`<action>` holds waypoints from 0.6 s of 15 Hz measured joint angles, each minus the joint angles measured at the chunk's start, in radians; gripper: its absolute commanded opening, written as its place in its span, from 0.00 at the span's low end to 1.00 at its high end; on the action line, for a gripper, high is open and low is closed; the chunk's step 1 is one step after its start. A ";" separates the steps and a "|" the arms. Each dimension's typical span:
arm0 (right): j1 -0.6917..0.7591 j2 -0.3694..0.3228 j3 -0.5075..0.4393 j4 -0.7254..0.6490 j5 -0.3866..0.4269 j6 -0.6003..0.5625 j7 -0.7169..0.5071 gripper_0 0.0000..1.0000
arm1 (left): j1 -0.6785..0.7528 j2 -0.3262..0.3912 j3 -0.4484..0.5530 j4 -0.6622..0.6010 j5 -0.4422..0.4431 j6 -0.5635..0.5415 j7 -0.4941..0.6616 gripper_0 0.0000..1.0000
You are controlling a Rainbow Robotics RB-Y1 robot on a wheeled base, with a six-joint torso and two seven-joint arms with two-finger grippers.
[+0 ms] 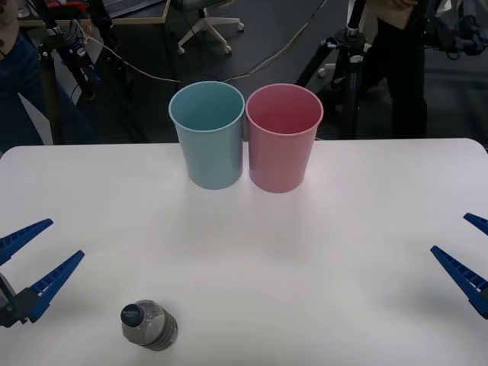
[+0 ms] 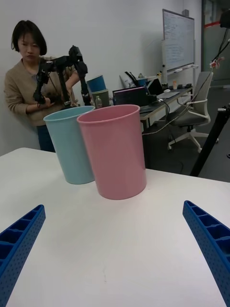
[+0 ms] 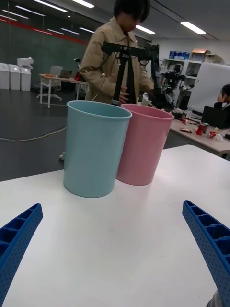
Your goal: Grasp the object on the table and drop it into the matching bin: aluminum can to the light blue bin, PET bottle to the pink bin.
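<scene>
Bottle (image 1: 148, 325) stands upright, cap up, near edge, just right of my left gripper (image 1: 34, 259), spread wide and nearer; right gripper (image 1: 467, 252), also spread, waits far right.

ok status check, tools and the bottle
Left tool open, right tool open, both low at table edges. Bottle upright by left tool, ungrasped. Nothing blocks pink bin.

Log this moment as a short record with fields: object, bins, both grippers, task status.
object: small clear greyish plastic bottle with dark lettered cap, on the white table, near its front edge on the robot's left
bins: light blue round plastic bin and pink round plastic bin side by side at the far edge
left gripper: open, beside the bottle, apart from it
right gripper: open, at the right edge
status: bottle not yet grasped
</scene>
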 measured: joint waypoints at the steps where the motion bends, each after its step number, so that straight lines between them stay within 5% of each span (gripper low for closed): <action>1: 0.000 0.000 0.000 0.000 0.000 0.000 0.000 1.00 | 0.007 0.001 0.003 0.001 0.007 -0.004 -0.005 1.00; 9: 0.000 0.000 0.000 0.000 0.000 0.000 0.000 1.00 | 0.119 0.091 0.012 0.109 0.136 -0.072 -0.265 1.00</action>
